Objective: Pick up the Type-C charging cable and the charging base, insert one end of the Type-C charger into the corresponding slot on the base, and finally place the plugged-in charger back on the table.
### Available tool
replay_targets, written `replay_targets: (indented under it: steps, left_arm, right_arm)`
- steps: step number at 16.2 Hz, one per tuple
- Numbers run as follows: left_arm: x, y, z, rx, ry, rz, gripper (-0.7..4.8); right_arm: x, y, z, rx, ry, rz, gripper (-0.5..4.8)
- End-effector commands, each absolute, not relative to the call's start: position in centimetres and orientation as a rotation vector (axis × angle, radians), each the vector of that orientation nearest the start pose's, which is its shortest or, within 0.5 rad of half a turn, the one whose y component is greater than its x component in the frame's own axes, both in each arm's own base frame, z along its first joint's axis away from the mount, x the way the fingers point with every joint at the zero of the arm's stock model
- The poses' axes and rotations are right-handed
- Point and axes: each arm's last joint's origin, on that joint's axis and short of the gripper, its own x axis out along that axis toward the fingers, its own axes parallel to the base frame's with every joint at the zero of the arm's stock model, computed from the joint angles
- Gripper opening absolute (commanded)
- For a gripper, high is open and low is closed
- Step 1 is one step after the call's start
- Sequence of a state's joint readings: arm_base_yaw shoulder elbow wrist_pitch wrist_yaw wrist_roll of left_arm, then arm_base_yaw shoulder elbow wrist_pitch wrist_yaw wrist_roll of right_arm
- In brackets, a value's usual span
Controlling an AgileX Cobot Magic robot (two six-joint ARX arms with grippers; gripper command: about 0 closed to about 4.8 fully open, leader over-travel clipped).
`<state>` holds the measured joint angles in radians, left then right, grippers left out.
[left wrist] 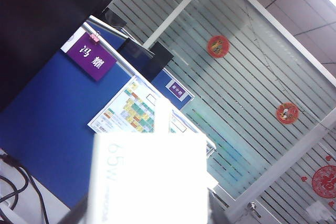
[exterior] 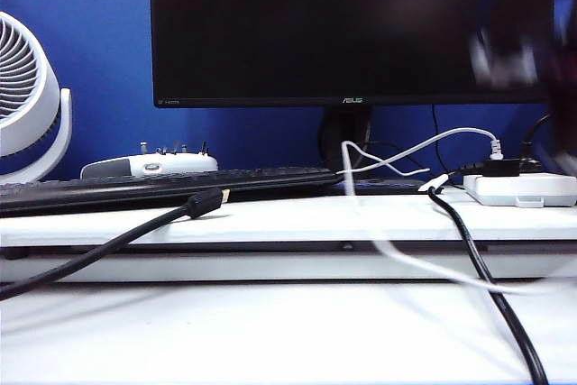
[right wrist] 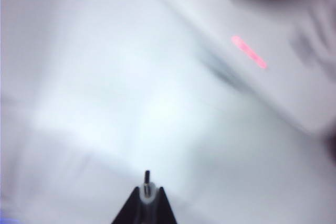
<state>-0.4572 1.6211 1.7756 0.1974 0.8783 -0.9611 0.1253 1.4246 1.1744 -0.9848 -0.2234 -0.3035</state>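
left jaws [left wrist: 149, 203]: raised off the surface, tips out of frame; the charging base [left wrist: 149, 179], a white block marked 65w, fills the space between them, apparently held, lifted against the blue partition [left wrist: 50, 129].
right jaws [right wrist: 147, 203]: pinched together on the small white plug of the type-c charging cable [right wrist: 147, 191], its metal tip poking out just beyond the tips.
right arm [exterior: 532, 33]: a dark blur at the exterior view's upper right.
cable run: a white blur [exterior: 406, 261] trails over the ledge toward the right edge.
below the right jaws: the white surface [right wrist: 105, 103], blurred, and a white power strip [right wrist: 273, 61] with a red light, well apart from the tips.
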Motion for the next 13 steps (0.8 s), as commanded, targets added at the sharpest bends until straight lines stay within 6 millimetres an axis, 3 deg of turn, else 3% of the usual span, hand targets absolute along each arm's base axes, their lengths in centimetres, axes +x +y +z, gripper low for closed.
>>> replay_targets:
  steps: [1, 2, 5, 8, 10, 12, 13]
  left_arm:
    - [29.8, -17.1, 50.0, -0.712, 0.252, -1.391, 0.56]
    - [29.8, -17.1, 50.0, -0.711, 0.252, -1.391, 0.56]
    - [29.7, -17.2, 50.0, -0.711, 0.254, -1.394, 0.56]
    - [29.5, -17.7, 50.0, -0.711, 0.258, -1.408, 0.56]
    - [29.2, -18.3, 49.9, -0.723, 0.257, -1.404, 0.52]
    - [29.2, -18.5, 50.0, -0.732, 0.246, -1.390, 0.51]
    - [29.3, -18.8, 49.9, -0.787, 0.259, -1.349, 0.51]
  right_arm:
    - [24.0, 4.5, 31.4, 0.036, 0.923, 0.692, -0.01]
    - [22.5, 4.8, 34.4, 0.145, 0.724, 0.822, -0.01]
    - [21.0, 5.0, 38.9, 0.231, 0.404, 1.023, -0.01]
    - [20.9, 5.2, 42.5, 0.336, 0.186, 1.147, -0.01]
    - [21.1, 5.3, 44.4, 0.390, 0.064, 1.216, -0.01]
    - [21.4, 5.4, 45.0, 0.433, 0.030, 1.248, -0.01]
    - [21.8, 7.0, 44.9, 0.456, 0.031, 1.295, -0.01]
